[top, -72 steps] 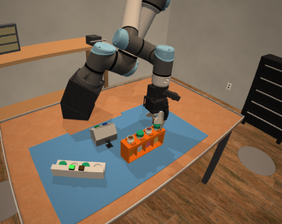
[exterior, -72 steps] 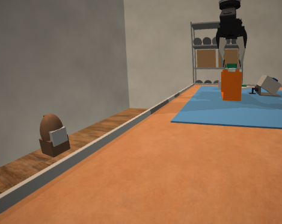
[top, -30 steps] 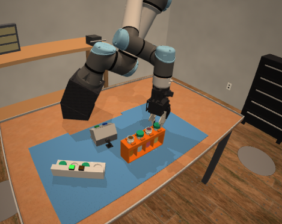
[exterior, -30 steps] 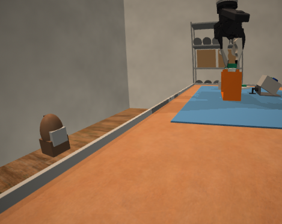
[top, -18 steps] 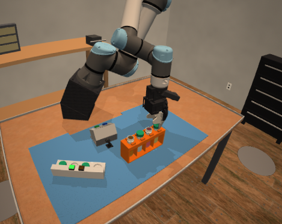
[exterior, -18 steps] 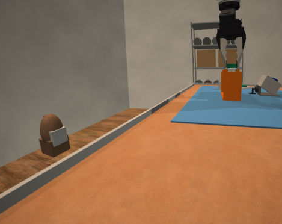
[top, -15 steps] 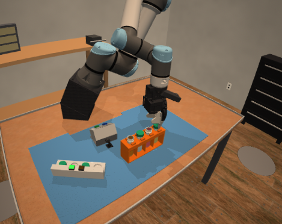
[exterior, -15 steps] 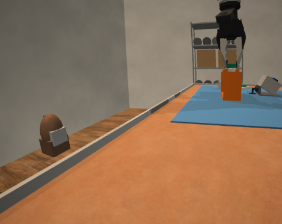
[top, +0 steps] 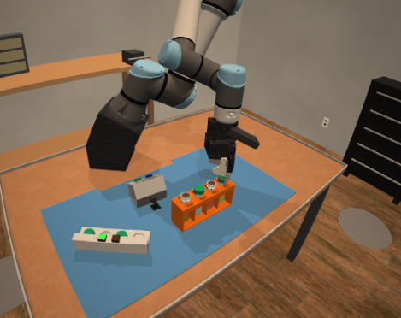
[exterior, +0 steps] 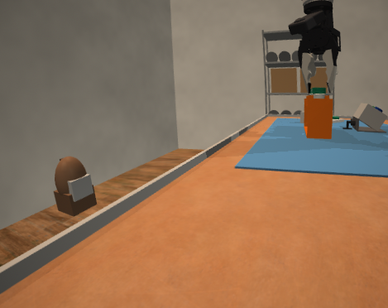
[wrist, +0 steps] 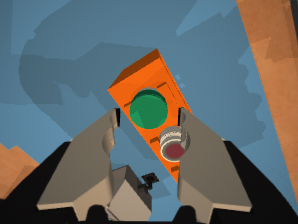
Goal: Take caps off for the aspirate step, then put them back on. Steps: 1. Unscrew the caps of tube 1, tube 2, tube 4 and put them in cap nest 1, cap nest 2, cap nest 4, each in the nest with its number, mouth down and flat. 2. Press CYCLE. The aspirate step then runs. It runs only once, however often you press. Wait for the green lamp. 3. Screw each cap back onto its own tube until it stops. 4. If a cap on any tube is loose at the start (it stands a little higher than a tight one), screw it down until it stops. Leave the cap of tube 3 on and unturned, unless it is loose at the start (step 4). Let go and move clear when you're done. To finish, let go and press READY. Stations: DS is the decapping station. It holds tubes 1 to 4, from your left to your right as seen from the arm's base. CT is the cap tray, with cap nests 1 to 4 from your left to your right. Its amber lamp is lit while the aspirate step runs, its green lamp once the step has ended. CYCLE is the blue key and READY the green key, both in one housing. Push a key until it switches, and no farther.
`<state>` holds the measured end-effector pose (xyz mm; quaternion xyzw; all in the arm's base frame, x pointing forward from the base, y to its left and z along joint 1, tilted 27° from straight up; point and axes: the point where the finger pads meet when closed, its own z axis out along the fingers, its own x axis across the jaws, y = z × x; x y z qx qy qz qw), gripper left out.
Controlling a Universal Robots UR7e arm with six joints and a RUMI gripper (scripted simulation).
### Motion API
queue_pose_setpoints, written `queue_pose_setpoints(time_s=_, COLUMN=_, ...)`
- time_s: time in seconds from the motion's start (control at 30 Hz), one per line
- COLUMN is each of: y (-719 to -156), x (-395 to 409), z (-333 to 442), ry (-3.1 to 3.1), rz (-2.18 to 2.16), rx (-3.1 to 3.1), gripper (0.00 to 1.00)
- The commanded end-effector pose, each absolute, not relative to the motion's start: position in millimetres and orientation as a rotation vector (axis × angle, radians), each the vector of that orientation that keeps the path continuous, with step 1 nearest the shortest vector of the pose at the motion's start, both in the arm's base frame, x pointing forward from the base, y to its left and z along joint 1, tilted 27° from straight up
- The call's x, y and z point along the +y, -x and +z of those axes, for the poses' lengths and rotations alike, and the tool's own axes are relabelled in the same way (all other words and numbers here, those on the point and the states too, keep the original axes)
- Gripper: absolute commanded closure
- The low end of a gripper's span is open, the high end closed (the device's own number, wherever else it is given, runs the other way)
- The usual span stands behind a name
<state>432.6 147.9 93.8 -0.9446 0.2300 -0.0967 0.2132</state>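
Leftmost in the top view, the pale tray point(top: 129, 246) point(exterior: 303, 117) keeps two green caps, the fourth point(top: 89, 232) and the second point(top: 121, 233), in separate nests, so each can return to its own tube. The green lamp point(top: 102, 238) is lit, so the aspirate step has ended and recapping is in order.

Next comes the key box point(top: 148, 191) point(exterior: 366, 117) point(wrist: 131, 202); its green key point(top: 138, 179) should wait until the last cap is tight.

At right, the orange rack point(top: 178, 215) point(exterior: 318, 117) point(wrist: 120, 90) holds the tubes upright, which suits turning caps from above. Tube four point(top: 185, 197) is uncapped; the third cap point(top: 198, 190) is on, as it should be. Tube two point(top: 211, 185) point(wrist: 174, 142) is uncapped. On tube one sits its cap point(top: 221, 179) point(exterior: 318, 90) point(wrist: 148, 110); I cannot tell whether it is tight.

The hand point(top: 223, 177) point(exterior: 318, 88) point(wrist: 149, 109) is partly open around that cap, gripping nothing, probably to free it between turns or after the last.
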Motion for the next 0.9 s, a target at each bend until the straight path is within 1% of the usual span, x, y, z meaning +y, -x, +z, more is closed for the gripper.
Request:
queue_pose_setpoints(time_s=0.0, y=-432.8, x=147.8, z=94.1, ry=2.621, rz=-0.269, rx=0.645, gripper=0.65)
queue_pose_setpoints(time_s=0.2, y=-432.8, x=147.8, z=94.1, ry=2.622, rz=-0.269, rx=0.644, gripper=0.65)
queue_pose_setpoints(time_s=0.33, y=-432.7, x=147.7, z=94.5, ry=2.718, rz=-0.365, rx=0.213, gripper=0.65)
queue_pose_setpoints(time_s=0.4, y=-432.7, x=147.7, z=94.5, ry=2.718, rz=-0.365, rx=0.213, gripper=0.65)
queue_pose_setpoints(time_s=0.47, y=-432.7, x=147.7, z=94.5, ry=2.744, rz=-0.411, rx=-0.008, gripper=0.65)
queue_pose_setpoints(time_s=0.87, y=-432.7, x=147.7, z=94.5, ry=2.715, rz=-0.540, rx=-0.719, gripper=0.65)
